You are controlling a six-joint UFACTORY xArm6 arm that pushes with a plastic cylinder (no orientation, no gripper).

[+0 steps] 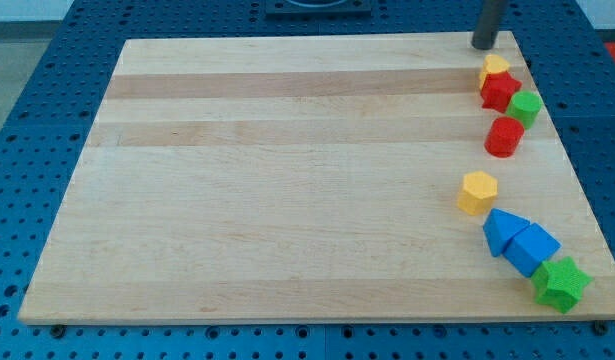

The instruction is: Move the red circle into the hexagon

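Note:
The red circle [504, 136] is a short red cylinder near the board's right edge. The yellow hexagon [477, 192] lies below it and slightly to the left, with a gap between them. My tip [483, 45] is moving at the board's top right corner, above all the blocks and well apart from the red circle. Between my tip and the red circle sits a tight cluster: a yellow block [494, 67], a red star-like block [499, 91] and a green block [525, 106].
Two blue blocks [505, 231] [532, 248] and a green star [561, 283] lie in a line toward the bottom right corner. The wooden board [287, 180] sits on a blue perforated table [27, 120].

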